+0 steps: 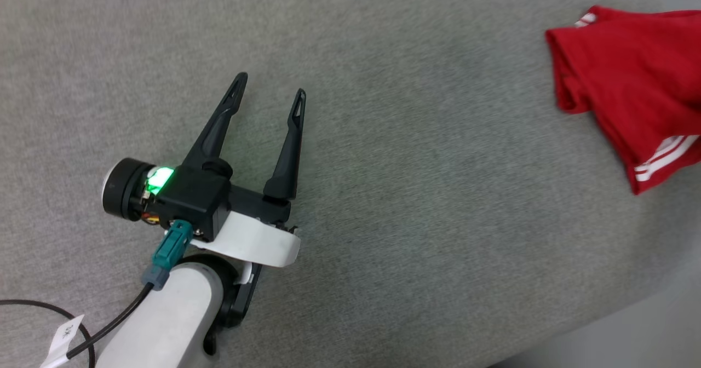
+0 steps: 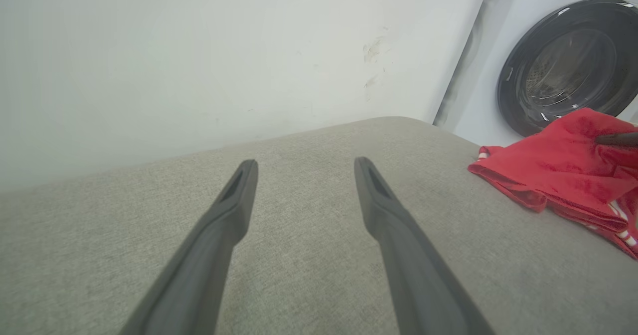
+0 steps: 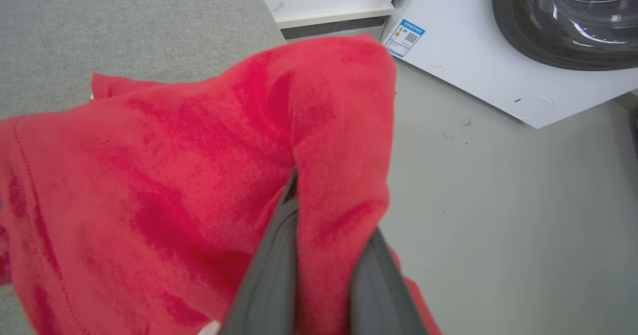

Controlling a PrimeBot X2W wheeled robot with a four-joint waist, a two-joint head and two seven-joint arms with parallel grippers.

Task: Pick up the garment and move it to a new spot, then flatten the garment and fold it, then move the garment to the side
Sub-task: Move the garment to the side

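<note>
Two hands: left hand (image 1: 270,86) spread wide, empty, well above grey table top; right hand (image 3: 329,235) pinched on red garment (image 1: 630,83)

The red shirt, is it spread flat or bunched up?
Bunched up. The shirt lies in rumpled layers at the gray surface's edge, and the right end effector pinches a raised fold.

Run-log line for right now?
left gripper: jaws open, empty | right gripper: jaws shut on garment | garment: bunched, at grey surface edge

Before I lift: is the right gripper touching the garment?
Touching. The right wrist view shows the garment pinched between the fingers of the right gripper.
</note>
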